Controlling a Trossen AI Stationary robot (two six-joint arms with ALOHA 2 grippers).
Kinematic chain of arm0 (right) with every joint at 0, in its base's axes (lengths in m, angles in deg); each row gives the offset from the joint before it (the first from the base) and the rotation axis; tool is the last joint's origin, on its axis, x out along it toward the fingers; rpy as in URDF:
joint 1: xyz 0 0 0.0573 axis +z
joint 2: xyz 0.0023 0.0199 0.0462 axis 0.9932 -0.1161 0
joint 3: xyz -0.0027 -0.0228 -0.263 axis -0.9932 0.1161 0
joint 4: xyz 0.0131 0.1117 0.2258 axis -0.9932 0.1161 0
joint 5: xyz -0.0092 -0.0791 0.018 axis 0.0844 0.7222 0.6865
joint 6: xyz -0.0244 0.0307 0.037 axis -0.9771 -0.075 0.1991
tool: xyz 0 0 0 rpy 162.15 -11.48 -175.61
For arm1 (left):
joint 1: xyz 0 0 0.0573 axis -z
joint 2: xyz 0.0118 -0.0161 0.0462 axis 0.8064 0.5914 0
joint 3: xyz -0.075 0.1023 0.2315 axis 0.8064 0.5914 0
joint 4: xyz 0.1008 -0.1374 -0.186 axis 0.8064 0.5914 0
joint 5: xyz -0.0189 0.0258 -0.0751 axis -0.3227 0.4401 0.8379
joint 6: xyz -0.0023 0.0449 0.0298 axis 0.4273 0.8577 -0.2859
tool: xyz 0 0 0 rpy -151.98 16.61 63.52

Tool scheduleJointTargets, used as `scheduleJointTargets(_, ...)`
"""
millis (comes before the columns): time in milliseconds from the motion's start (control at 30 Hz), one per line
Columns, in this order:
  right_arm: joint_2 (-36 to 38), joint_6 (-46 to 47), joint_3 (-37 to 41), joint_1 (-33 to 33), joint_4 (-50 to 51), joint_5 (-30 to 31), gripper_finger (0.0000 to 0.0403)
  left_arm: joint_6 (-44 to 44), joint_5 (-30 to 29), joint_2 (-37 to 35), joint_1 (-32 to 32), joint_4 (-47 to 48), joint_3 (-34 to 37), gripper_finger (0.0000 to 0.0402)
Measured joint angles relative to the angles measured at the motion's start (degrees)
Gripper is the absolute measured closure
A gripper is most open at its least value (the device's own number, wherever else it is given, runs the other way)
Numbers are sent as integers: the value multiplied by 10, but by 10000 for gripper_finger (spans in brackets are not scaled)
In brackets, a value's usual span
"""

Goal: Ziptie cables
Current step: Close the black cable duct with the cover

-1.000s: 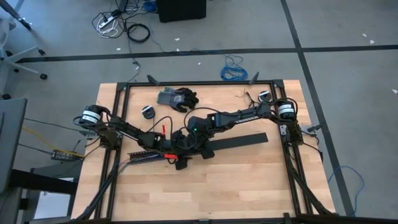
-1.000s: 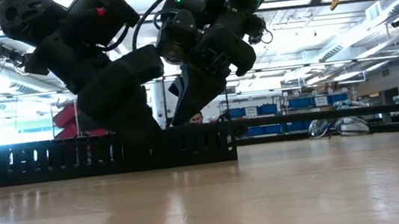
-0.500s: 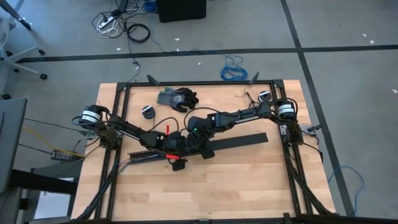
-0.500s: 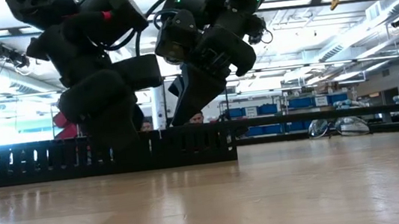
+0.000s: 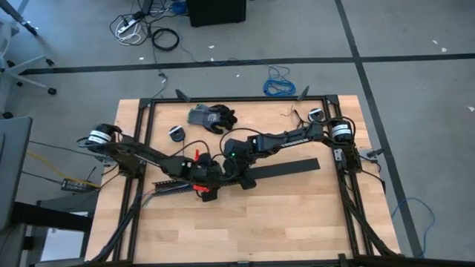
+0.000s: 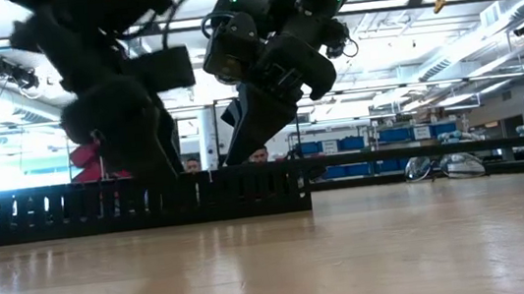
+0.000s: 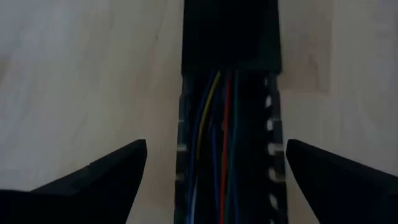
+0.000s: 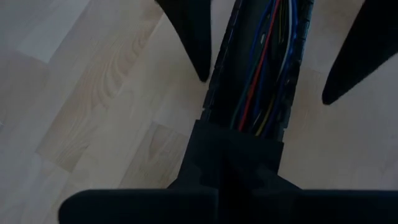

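Note:
A black slotted channel [image 5: 174, 183] lies on the wooden table left of centre, and the cables [image 7: 225, 124], thin red, blue, yellow and green wires, run along inside it. My left gripper [image 7: 216, 143] hangs open above the channel. One finger stands off each side wall, clear of both. My right gripper [image 8: 233, 134] is shut at the channel's right end, where the cables [image 8: 264, 68] pass under its fingers. In the low view the channel [image 6: 101, 207] stands as a low black wall in front of both grippers. My right gripper's shut fingers [image 7: 230, 37] slant down from the table's far right and lie along the channel, on top of its right end [image 8: 249, 121]. They cover the wires there. The fingers hide whether they press on the wires or only on the channel's walls. The channel stays flat on the table.
A long flat black strip [image 5: 286, 167] lies right of the grippers. A dark glove [image 5: 211, 117] and a small round black-and-white thing [image 5: 177, 133] sit toward the far edge. Black frame rails [image 5: 145, 148] border the table. Bare wood [image 5: 252, 222] fills the near half.
My left gripper has risen off the channel and tipped, drawing back a little toward the table's left. My right gripper and the channel have kept still.

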Motion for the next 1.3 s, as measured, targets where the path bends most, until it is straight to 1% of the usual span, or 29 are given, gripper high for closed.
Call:
scheduleJointTargets(100, 0, -1, 0, 0, 0, -1, 403, -5, -4, -22, 8, 8, 8, 21)
scheduleJointTargets(267, 0, -2, 0, 0, 1, -1, 403, -1, -5, -25, 15, 10, 10, 21)
scheduleJointTargets(400, 0, -2, 0, 0, 0, -3, 403, -1, -5, -22, 15, -20, 10, 21)
scheduleJointTargets(833, 0, -3, 0, 0, -2, -10, 403, 0, -5, -21, 15, -168, 10, 21)
scheduleJointTargets(967, 0, -4, 0, 0, -3, -10, 403, 6, -3, -21, 15, -153, 10, 21)
scheduleJointTargets(1067, 0, -4, 0, 0, -4, -11, 403, 48, 0, -21, 15, -105, 10, 21)
scheduleJointTargets(1200, 0, -7, 0, 0, -3, -11, 403, 27, 2, -21, 15, -79, 10, 21)
scheduleJointTargets(1300, 0, -8, 0, 0, -3, -11, 403, 29, 2, -21, 15, -86, 10, 21)
